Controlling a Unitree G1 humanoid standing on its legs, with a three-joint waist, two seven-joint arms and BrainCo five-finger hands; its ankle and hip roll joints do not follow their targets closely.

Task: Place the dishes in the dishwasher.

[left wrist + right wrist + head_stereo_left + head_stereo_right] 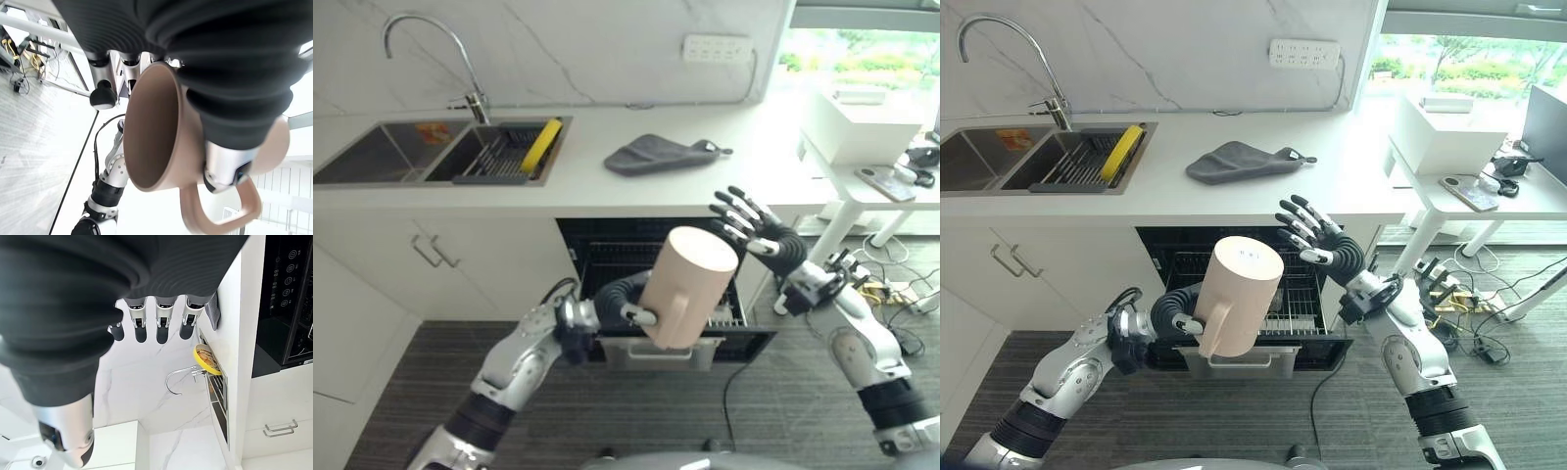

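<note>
Beige ceramic in the grip: the left hand has its fingers curled round a tall mug, thumb pressed against the side by the handle, and holds it tilted in the air, above the front edge of the pulled-out dishwasher rack. The right hand hovers just beside the mug's upturned base, fingers straight and spread, holding nothing. Below both, the dishwasher stands open under the white table. Up on the table lies a grey cloth, and further left, the sink carries a drying rack with a yellow plate standing in it, beneath the curved tap.
</note>
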